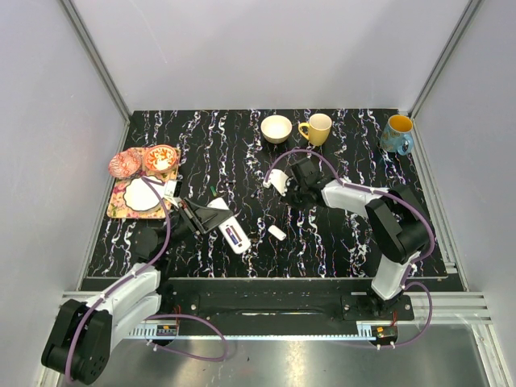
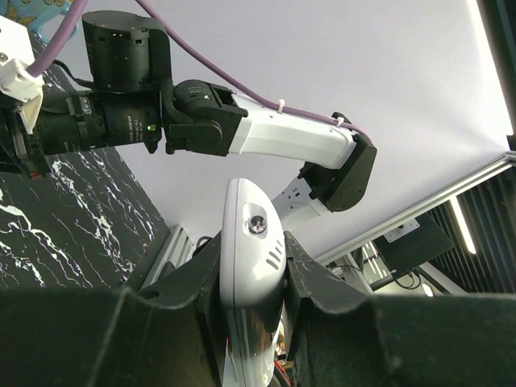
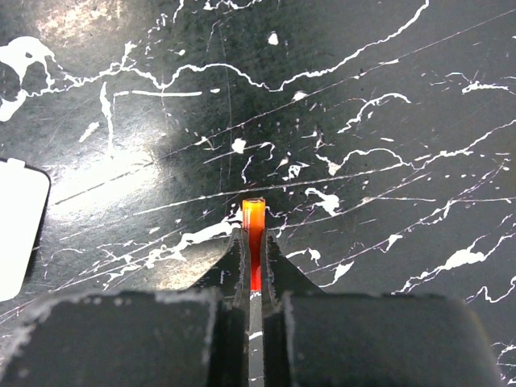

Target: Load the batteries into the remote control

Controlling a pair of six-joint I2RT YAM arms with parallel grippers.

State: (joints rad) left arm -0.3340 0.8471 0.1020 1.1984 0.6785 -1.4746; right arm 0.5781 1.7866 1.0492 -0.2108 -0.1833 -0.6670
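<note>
Remote control (image 2: 250,222), one, clenched in left pincer (image 2: 251,256); red-orange battery (image 3: 253,216), one, clenched in right pincer (image 3: 254,246).

Glossy white plastic remote control (image 2: 251,266), shiny red-orange battery (image 3: 253,224), polished black white-veined marble-look table (image 3: 363,97)

The right hand (image 3: 254,250) has its two dark fingers (image 3: 232,278) pressed together on a thin red-orange battery (image 3: 254,219). The battery's squared tip pokes out just past the fingertips. It hangs over the black desk (image 3: 363,97), which is veined with white streaks and specks. A flat white piece (image 3: 18,230) with rounded corners lies on the desk well apart from the battery, partly cut off. No desk edge or corner shows here.
</note>
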